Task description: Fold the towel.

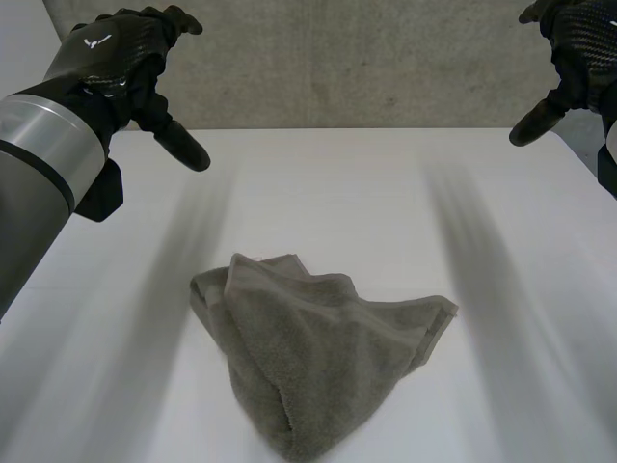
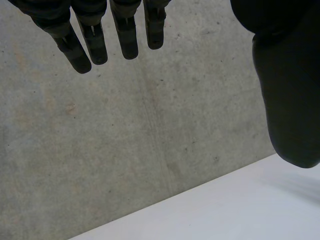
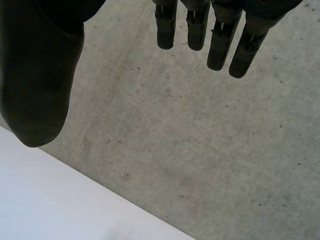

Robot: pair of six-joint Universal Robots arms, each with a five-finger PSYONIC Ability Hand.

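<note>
I am watching the grey towel [image 1: 313, 371] lying bunched on the white table [image 1: 328, 183], nearer my side and well apart from both hands. The left hand [image 1: 116, 63] is hovering over the far left corner, fingers [image 2: 95, 45] straight and holding nothing. A small white emblem [image 1: 96, 41] is showing on its back, and I cannot make out any letters in it. The right hand [image 1: 574, 48] is hovering at the far right, fingers [image 3: 220, 47] straight too, empty.

So the towel [image 1: 313, 362] lies on the table [image 1: 337, 193] toward its near edge, roughly mid-width, left hand [image 1: 120, 58] up over the far-left corner, right hand [image 1: 578, 48] over the far-right, both well apart from it, wall [image 1: 366, 58] right behind the table.
</note>
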